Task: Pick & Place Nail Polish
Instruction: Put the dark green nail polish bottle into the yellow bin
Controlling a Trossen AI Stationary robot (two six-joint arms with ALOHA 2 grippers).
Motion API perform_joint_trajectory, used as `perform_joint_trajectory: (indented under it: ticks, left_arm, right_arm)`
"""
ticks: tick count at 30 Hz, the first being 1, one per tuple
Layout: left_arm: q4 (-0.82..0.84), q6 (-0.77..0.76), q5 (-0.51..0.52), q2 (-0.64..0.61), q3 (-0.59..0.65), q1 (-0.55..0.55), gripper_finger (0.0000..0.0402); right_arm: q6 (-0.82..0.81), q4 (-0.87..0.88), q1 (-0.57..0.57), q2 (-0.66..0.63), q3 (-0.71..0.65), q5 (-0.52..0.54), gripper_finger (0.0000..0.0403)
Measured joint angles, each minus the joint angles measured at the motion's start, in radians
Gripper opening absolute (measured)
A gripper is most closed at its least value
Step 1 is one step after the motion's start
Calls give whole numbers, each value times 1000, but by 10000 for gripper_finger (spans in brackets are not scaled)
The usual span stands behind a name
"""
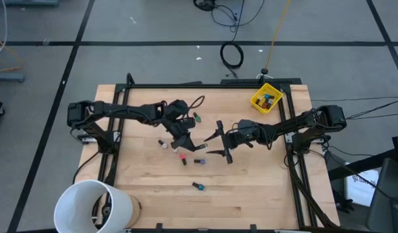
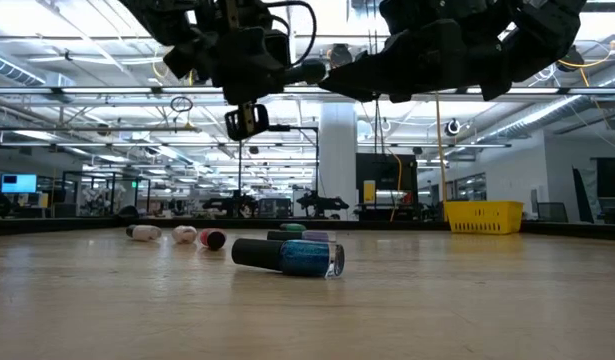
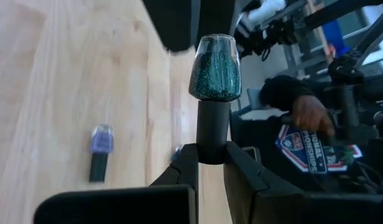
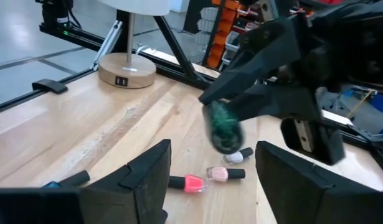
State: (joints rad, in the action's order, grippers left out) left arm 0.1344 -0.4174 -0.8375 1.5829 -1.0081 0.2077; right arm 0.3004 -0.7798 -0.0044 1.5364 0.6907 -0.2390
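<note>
My left gripper (image 1: pixel 186 140) hangs over the table's middle, shut on a teal glitter nail polish bottle (image 3: pixel 216 68), which the right wrist view also shows (image 4: pixel 223 127). My right gripper (image 1: pixel 212 144) stands open just to its right, fingers toward the left gripper and nothing between them (image 4: pixel 210 171). Several more nail polish bottles lie on their sides on the wood: green (image 1: pixel 197 118), pale (image 1: pixel 164 144), red (image 1: pixel 183 158), purple (image 1: pixel 199 161) and teal (image 1: pixel 198 186). My left gripper pinches the bottle's dark cap (image 3: pixel 213 140) between its two fingers (image 3: pixel 184 169). The glass body sticks out past the fingertips, in line with them. The bottle is lifted clear of the table, slanting toward the right gripper.
A yellow bin (image 1: pixel 266 98) holding a few bottles sits at the far right corner. A large white bucket (image 1: pixel 95 206) stands at the near left corner. A dark frame (image 1: pixel 186 85) runs along the table's far edge and sides. Bare wood lies near the front right.
</note>
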Motion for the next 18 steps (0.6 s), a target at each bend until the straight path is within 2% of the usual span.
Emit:
perform_joint_trajectory:
  ticks: [18]
  left_arm:
    - [13, -19, 53, 1, -11, -4, 30]
  right_arm:
    - [0, -15, 0, 0, -1, 1, 212]
